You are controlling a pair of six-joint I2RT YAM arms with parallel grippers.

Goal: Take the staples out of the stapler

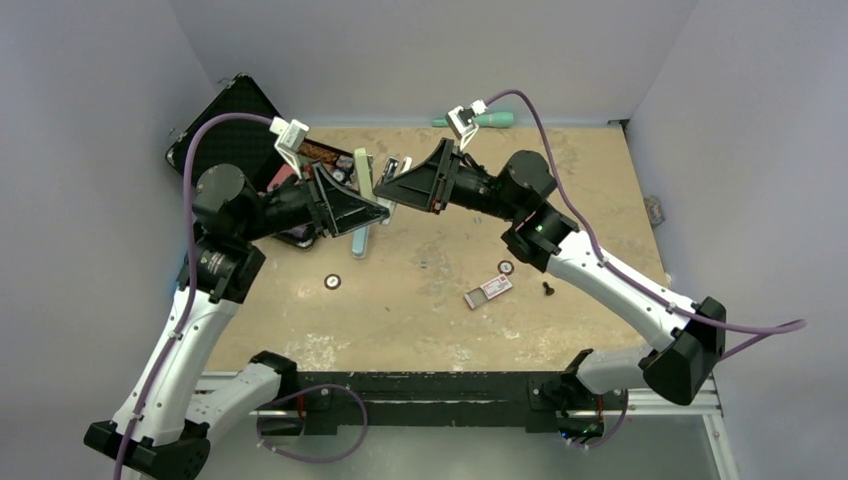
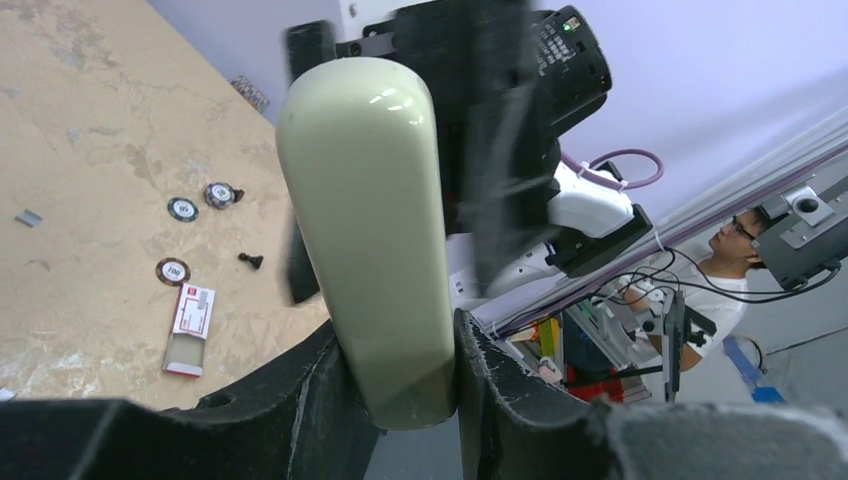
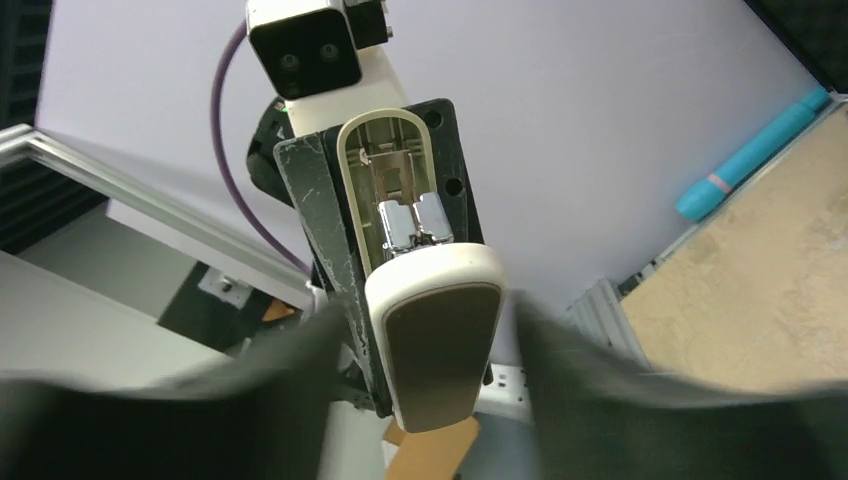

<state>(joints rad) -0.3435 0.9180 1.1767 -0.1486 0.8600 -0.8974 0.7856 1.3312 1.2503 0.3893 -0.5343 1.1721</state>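
The tan table (image 1: 440, 330) fills the top view, and both arms reach in from its near edge to meet over the far middle. A black case (image 1: 225, 120) lies at the far left corner, behind the left arm. The left gripper (image 2: 400, 395) is clenched on the stapler (image 2: 380, 220). Its two fingers (image 2: 315, 400) press the pale green cover from either side, so the stapler hangs off the table between the two grippers, just right of the case. From the right wrist the stapler shows hinged open. The inside of the cover faces the camera with its shiny metal magazine (image 3: 405, 225), and the white base (image 3: 440, 350), brown on its underside, swings nearer the lens. The right gripper (image 3: 435, 400) has a blurred finger on each side of that base, and I cannot tell whether they press it or stand just off it. A teal marker (image 1: 480, 120) lies against the far wall. A red and white staple box (image 1: 488, 290) lies right of centre on the table, well apart from the stapler. One chip (image 1: 506, 267) sits just beside the box on its far side, and another lies left of centre. A small black screw (image 1: 547, 288) stands just right of the box
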